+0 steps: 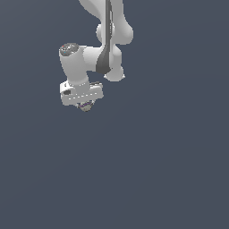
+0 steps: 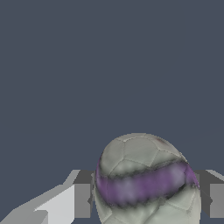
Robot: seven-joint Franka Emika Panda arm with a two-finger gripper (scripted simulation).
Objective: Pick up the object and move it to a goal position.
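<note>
Filling both views, a plain slate-grey surface [image 1: 170, 170] surrounds the tool [image 1: 84, 105].

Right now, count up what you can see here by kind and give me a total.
Pale grey-beige ball with a purple band: 1
White robot arm: 1
White gripper, closed on the ball: 1
Total: 3

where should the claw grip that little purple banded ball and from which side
Grip the ball across its widest middle, one finger on each opposite side, coming straight down from above. It is round, so only a hold across the full width stops it squirting out. The wrist view shows the claw placed just so, with a finger at each flank.
</note>
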